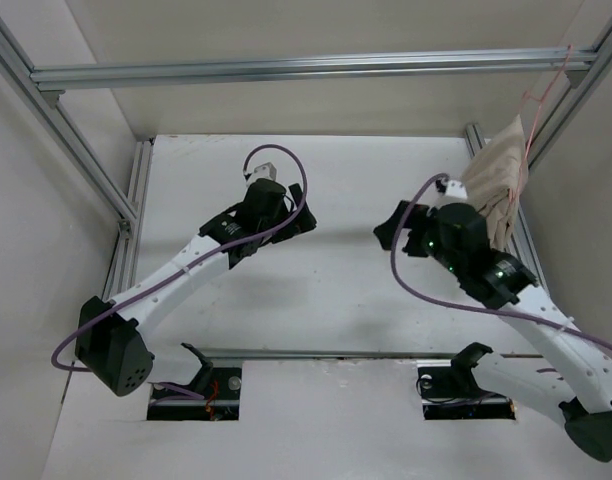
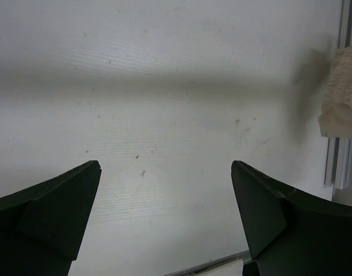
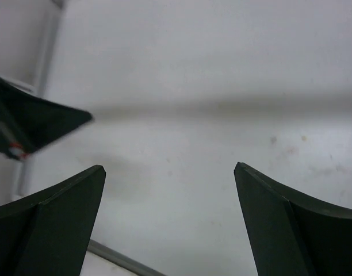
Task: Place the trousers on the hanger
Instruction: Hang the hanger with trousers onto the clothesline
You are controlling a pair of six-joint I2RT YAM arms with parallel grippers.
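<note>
Top cam: arm bases [image 1: 201,385] sit closest, at 6 o'clock. Left tool [image 1: 298,218] and right tool [image 1: 394,232] are both released above the counter [image 1: 336,290]. The trousers [image 1: 496,185] hang on the hanger [image 1: 546,85] off the frame [image 1: 286,68] at 2 o'clock.

Left wrist: fingers wide apart, trousers [image 2: 343,92] at 3 o'clock.

Right wrist: fingers wide, bare counter between.

The top camera looks steeply down from above the near edge onto the table [image 1: 336,300]. Both wrist cameras face it closely; left wrist and top views share the trousers [image 2: 344,92], at 3 and 2 o'clock
</note>
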